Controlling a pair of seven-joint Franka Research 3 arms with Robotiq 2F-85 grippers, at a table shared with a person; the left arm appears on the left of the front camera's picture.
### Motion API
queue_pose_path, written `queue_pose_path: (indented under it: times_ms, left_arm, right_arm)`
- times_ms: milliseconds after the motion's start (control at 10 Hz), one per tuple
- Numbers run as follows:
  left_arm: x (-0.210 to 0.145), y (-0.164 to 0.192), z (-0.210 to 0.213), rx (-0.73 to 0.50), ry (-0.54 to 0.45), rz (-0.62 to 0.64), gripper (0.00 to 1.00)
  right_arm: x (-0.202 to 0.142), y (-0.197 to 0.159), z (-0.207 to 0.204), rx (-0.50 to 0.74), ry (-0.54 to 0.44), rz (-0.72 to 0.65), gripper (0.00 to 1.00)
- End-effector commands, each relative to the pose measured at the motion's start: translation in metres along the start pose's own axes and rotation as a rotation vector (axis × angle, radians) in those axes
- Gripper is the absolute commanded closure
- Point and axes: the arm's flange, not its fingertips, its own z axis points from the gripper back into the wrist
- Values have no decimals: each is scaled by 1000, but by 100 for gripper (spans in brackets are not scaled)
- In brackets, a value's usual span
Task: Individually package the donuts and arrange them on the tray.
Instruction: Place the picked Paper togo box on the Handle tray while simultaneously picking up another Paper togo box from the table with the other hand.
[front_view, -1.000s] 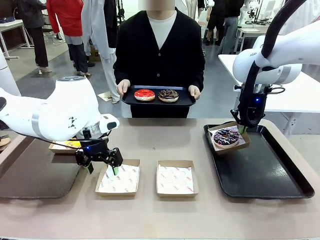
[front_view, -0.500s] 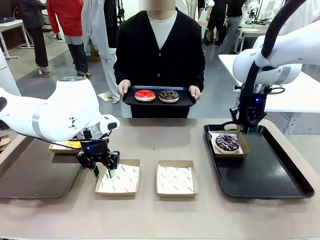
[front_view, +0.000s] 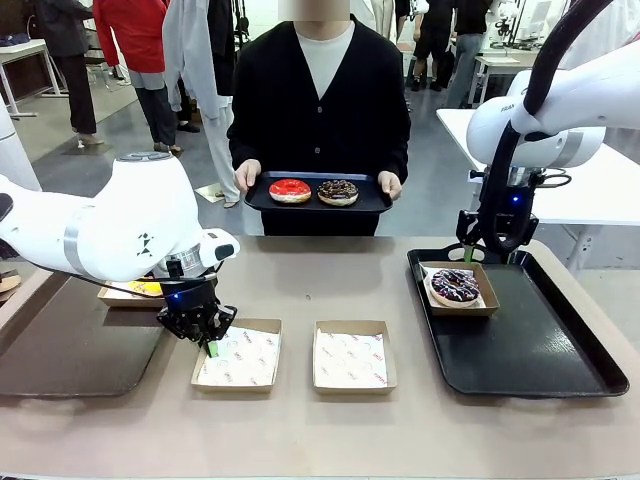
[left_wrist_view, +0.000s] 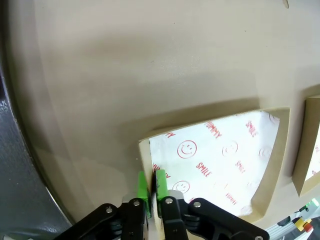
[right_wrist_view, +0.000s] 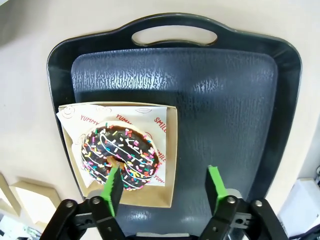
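We find a paper-lined box (left_wrist_view: 272, 165) with its side wall caught between the closed jaws of the left gripper (left_wrist_view: 151, 184), its smiley-printed paper spreading beyond them. A second box (front_view: 350, 357) lies just beside it, farther from those jaws. A third box (right_wrist_view: 170, 150) sits below the spread jaws of the right gripper (right_wrist_view: 164, 187), off toward one of them

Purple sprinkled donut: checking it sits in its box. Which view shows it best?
Right wrist view: purple donut seen almost whole from above, inside its box. Front view shows it small, oblique. Left wrist view faces another box.
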Motion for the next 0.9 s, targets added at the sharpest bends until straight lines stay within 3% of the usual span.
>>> queue_pose_path:
  times_ms: [0,500,600,800]
  left_arm:
    - [-3,-4,5,-3,15,33,100]
    - [-6,-1,13,4,29,52,100]
    - [-8,-2,24,1,33,43,100]
    - [-5,-3,66,16,9,46,100]
  right_arm:
    - [3,-4,1,35,9,4,0]
    - [-10,-11,16,74,-20,-5,0]
    - [-22,-18,28,133,-6,2,0]
    - [-58,-51,64,376,23,57,0]
